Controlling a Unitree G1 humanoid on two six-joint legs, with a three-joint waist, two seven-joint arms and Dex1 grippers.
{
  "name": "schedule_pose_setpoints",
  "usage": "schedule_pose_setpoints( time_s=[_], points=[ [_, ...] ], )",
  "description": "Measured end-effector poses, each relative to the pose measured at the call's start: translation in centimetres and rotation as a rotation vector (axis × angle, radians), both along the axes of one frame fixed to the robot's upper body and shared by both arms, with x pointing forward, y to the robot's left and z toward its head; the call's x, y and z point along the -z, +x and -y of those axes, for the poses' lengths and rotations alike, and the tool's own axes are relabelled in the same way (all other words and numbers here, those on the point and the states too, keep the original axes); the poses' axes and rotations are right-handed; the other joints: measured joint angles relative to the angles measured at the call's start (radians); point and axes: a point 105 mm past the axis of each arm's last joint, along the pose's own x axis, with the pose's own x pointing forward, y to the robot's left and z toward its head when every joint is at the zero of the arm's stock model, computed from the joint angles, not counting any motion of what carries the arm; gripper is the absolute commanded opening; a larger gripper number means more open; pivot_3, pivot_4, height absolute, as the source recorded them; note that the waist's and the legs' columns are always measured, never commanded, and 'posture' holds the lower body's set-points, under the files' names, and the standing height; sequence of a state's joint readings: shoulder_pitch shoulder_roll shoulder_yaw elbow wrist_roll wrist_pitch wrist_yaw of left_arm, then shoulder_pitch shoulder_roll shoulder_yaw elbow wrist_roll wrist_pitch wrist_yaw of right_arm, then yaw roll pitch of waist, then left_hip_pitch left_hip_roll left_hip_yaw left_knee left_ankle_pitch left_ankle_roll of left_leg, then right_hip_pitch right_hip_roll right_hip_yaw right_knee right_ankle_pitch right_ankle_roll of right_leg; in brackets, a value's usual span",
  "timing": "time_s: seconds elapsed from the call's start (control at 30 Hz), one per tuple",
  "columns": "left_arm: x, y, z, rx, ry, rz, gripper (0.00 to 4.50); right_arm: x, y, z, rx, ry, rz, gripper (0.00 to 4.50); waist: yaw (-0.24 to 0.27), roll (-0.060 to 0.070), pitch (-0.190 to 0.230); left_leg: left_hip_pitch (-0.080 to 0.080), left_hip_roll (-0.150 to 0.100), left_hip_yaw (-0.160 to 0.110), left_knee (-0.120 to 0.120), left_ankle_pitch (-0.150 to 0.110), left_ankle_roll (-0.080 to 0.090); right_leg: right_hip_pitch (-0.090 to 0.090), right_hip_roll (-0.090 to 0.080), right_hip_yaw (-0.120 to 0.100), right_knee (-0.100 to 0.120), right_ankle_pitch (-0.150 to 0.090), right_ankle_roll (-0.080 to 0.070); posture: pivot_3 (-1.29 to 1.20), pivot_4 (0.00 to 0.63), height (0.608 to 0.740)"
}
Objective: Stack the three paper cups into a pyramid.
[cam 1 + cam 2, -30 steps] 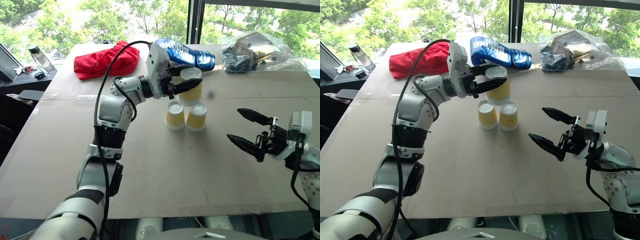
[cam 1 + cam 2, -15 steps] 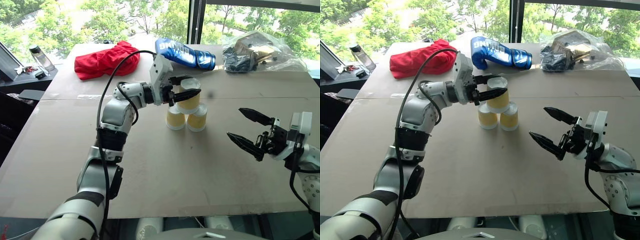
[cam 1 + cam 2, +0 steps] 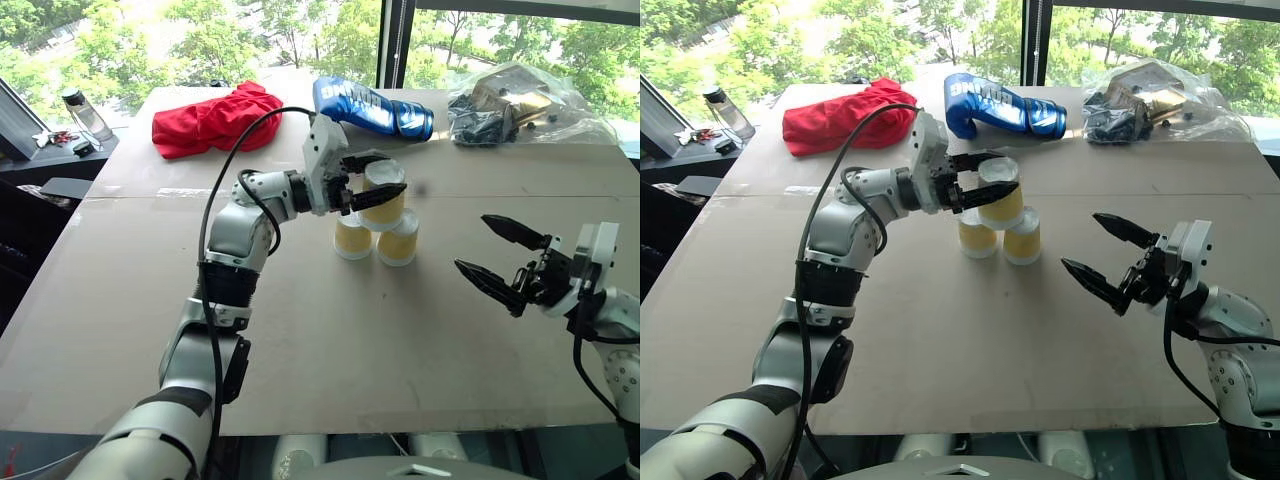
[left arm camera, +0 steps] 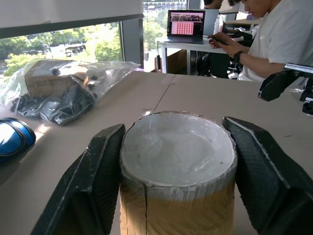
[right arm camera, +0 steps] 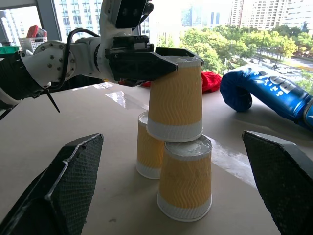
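Observation:
Two paper cups (image 3: 352, 240) (image 3: 397, 243) stand upside down side by side on the brown table (image 3: 320, 340). The third cup (image 3: 384, 202) sits upside down across their tops, which makes the pyramid (image 5: 175, 147). My left gripper (image 3: 378, 178) reaches in level from the left. Its fingers (image 4: 100, 186) stand on either side of the top cup (image 4: 178, 166), closed on it. My right gripper (image 3: 472, 243) hovers wide open to the right of the cups with nothing between its fingers (image 5: 68, 181).
A blue glove (image 3: 370, 105), a red cloth (image 3: 215, 118) and a clear plastic bag (image 3: 520, 105) lie along the table's far edge. A bottle (image 3: 82, 115) stands on the ledge at far left. A person (image 4: 279, 39) sits at a desk beyond the table.
My left gripper came down a little with the third cup and set it on the two lower ones. Its jaws still grip the cup. The right gripper kept still.

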State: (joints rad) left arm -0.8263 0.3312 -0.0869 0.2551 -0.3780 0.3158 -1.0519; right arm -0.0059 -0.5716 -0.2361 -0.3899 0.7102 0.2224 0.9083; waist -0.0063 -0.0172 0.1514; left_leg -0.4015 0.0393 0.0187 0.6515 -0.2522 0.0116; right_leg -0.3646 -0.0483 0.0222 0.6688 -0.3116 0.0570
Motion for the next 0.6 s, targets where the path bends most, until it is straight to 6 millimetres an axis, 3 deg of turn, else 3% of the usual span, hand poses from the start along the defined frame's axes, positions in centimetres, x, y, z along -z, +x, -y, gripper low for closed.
schedule_pose_setpoints(
  time_s=[0.2, 0.47, 0.6],
  points=[
    [-0.1, 0.1, -0.2, -0.013, -0.013, -0.002, 4.45, -0.1, 0.0, 0.0, 0.001, 0.0, 0.003, 4.5, 0.0, 0.0, 0.0, 0.0, 0.0, 0.0, 0.0, 0.0, 0.0, 0.0, 0.0, 0.0, 0.0, 0.0, 0.0, 0.0, 0.15, 0.74],
    [-4.4, -2.5, -0.1, 0.084, -0.164, 0.072, 4.45, 0.2, 0.2, 0.2, 0.009, 0.002, -0.004, 4.5, -0.001, 0.0, 0.0, 0.0, 0.0, 0.0, 0.0, 0.0, 0.0, 0.0, 0.0, 0.0, 0.0, 0.0, 0.0, 0.0, 0.15, 0.74],
    [-5.2, -3.6, -0.1, 0.108, -0.163, 0.088, 4.45, 0.3, 0.3, 0.4, 0.016, -0.003, -0.004, 4.5, -0.002, 0.0, 0.0, 0.0, 0.0, 0.0, 0.0, 0.0, 0.0, 0.0, 0.0, 0.0, 0.0, 0.0, 0.0, 0.0, 0.15, 0.74]
  ],
)
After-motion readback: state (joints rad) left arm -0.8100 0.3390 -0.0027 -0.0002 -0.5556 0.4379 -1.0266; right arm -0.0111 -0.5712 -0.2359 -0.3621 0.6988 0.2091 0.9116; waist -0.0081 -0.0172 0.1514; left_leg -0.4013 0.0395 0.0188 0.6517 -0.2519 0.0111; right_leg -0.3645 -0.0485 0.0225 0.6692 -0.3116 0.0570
